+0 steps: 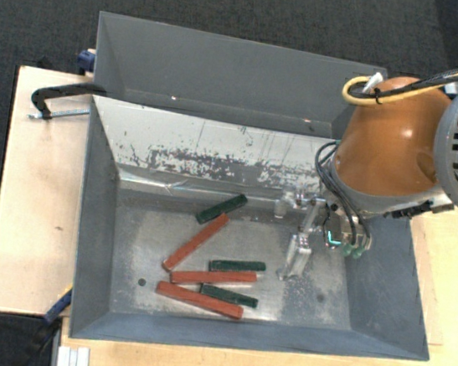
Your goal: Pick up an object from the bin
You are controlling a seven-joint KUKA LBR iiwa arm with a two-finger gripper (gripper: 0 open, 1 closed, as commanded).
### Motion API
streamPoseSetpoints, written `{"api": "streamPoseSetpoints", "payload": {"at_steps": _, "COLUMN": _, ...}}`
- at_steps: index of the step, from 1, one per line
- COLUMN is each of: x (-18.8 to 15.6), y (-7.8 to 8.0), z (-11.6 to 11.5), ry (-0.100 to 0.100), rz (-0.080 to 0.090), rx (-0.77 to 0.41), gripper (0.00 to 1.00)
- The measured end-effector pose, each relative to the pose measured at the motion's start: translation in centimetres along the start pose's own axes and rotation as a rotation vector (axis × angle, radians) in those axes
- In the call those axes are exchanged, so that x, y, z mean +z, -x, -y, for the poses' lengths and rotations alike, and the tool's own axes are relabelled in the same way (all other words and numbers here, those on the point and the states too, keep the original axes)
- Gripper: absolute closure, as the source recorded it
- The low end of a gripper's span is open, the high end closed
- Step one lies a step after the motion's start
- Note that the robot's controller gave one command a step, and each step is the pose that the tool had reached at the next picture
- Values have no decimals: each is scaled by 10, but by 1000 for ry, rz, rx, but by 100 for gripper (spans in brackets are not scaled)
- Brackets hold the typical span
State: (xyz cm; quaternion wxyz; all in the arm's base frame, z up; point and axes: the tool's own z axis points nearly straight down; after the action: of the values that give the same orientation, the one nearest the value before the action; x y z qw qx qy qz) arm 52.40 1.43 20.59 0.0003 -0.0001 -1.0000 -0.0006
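My gripper (295, 263) hangs over the right part of the bin floor, fingers pointing down, and nothing shows between them. Left of it lies a short dark green stick (237, 266). Just below that rest an orange-red stick (212, 279) and another dark green stick (228, 296).
A long orange-red stick (195, 242) lies diagonally in the middle of the bin, with a dark green stick (221, 208) at its upper end. Another orange-red stick (198, 300) lies near the front wall. The arm's orange cover and cables sit above the bin's right side.
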Motion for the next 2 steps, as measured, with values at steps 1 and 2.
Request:
{"api": "streamPoseSetpoints", "payload": {"at_steps": 1, "x": -1, "y": 0, "z": 0, "ry": 0, "rz": 2, "rx": 0, "gripper": 0}}
{"api": "streamPoseSetpoints", "payload": {"at_steps": 2, "x": 59, "y": -2, "z": -9, "ry": -1, "rz": 7, "rx": -45, "gripper": 0}}
